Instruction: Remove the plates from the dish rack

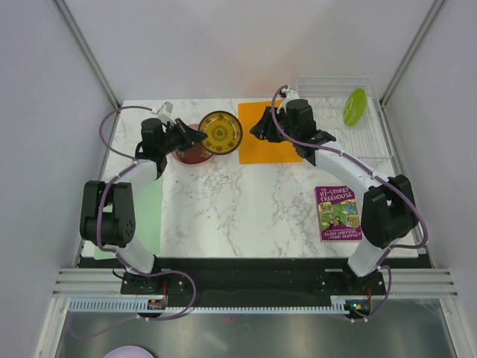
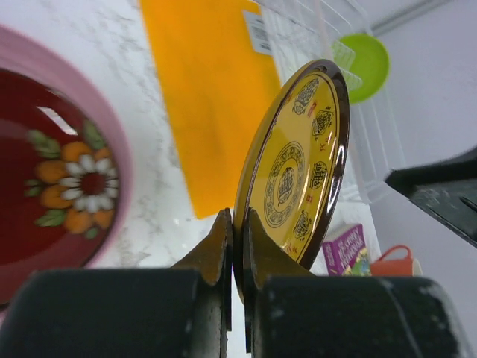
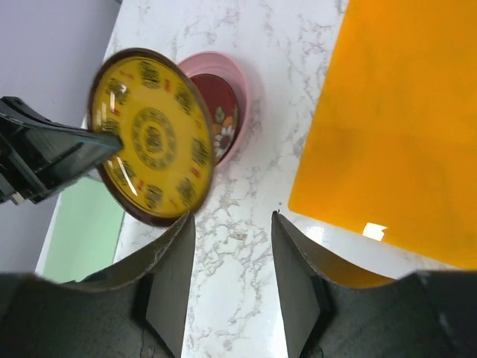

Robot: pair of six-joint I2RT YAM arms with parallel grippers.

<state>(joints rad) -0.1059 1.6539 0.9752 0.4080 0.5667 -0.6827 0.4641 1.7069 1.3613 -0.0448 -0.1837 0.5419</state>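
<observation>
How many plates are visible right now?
5: yellow plate in left gripper; dark red plate on pink plate; lime green plate in dish rack; lilac plate at near edge.

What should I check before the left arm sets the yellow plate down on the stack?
1. Left gripper shut on the rim of the yellow plate: ok.
2. Right gripper open, apart from that plate: ok.
3. Plate level for stacking: ok, it is held roughly flat.
4. Red plate nested in the pink plate, top free: ok.
5. Dish rack emptied: not ok, lime green plate inside.
</observation>
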